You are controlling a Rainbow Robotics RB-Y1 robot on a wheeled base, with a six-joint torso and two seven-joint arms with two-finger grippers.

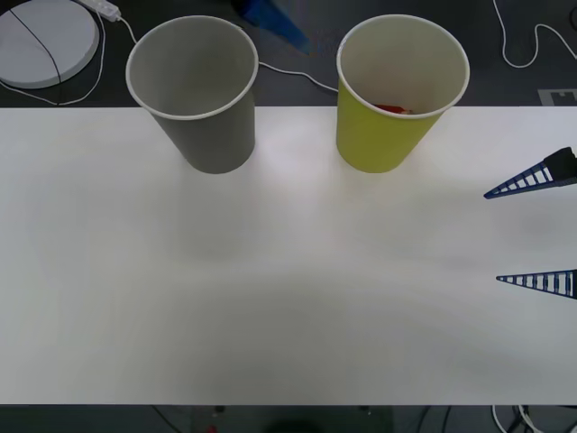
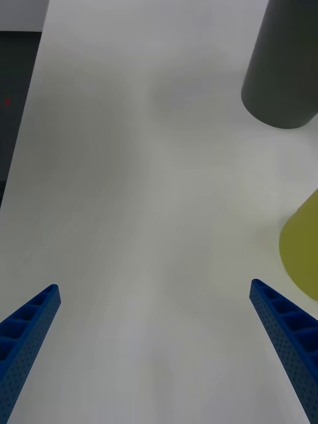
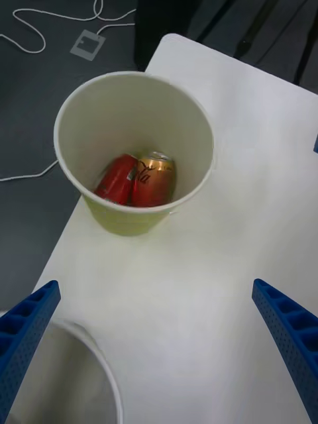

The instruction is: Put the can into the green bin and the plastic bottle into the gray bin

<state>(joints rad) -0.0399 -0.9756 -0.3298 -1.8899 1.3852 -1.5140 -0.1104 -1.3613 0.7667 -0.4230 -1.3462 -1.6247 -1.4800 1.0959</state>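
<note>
We see two orange-red cans point(image 3: 136, 180) lying side by side at the bottom of the green bin point(image 1: 397, 90), which stands upright near the white table's point(image 1: 288, 289) far edge beside the gray bin point(image 1: 194, 90). Our right gripper point(image 1: 534, 233) hovers wide open and empty over the table's right side. Our left gripper point(image 3: 156, 351), equally spread and empty, hangs above the two bins.

Evenly and brightly lit from overhead, with the white tabletop point(image 1: 288, 298) near washed out and only faint, soft shadows spreading toward its near edge. Slightly soft throughout; gray bin's rim blurred and smeared at close range in the left wrist view.
</note>
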